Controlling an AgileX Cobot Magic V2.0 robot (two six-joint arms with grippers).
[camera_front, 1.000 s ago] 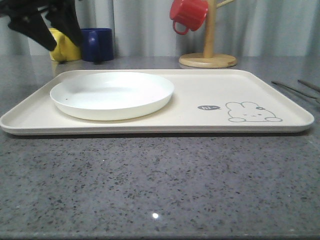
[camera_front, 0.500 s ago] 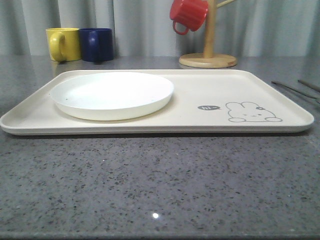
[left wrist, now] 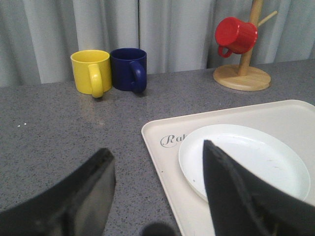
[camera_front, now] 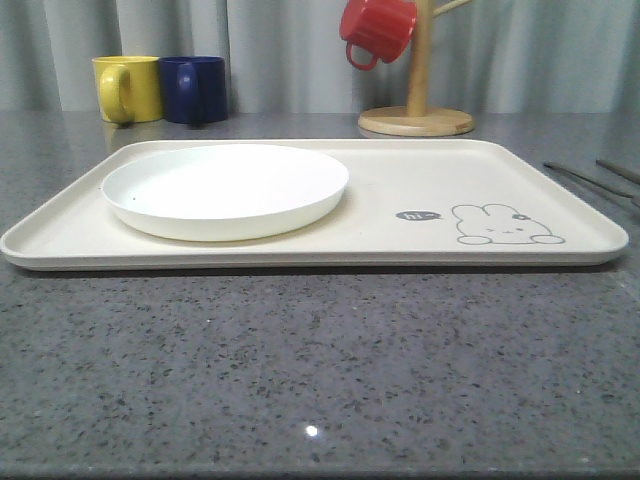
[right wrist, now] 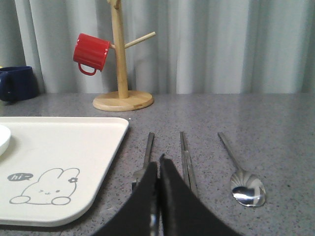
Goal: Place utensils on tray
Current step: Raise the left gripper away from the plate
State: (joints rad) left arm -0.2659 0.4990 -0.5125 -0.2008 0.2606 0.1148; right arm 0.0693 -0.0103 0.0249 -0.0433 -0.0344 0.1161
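The cream tray (camera_front: pixel 400 180) lies across the middle of the table, and the white plate (camera_front: pixel 225 188) rests on its left half. To the right of the tray, on the bare table, a fork (right wrist: pixel 148 147), a knife (right wrist: pixel 185 152) and a spoon (right wrist: pixel 247 188) lie side by side; in the front view these utensils (camera_front: pixel 585 180) show as thin lines at the right edge. My right gripper (right wrist: pixel 158 160) is shut with nothing in it, low over the gap between fork and knife. My left gripper (left wrist: pixel 156 148) is open and holds nothing, over the tray's (left wrist: pixel 162 147) left rim beside the plate (left wrist: pixel 246 157).
A yellow mug (camera_front: pixel 127 88) and a navy mug (camera_front: pixel 195 88) stand at the back left. A wooden mug tree (camera_front: pixel 416 110) carrying a red mug (camera_front: pixel 376 30) stands behind the tray. A grey curtain closes off the back, and grey tabletop stretches in front of the tray.
Earlier my left gripper hung at the front view's upper left before the yellow mug; it has since left that view. The plate stays on the tray.
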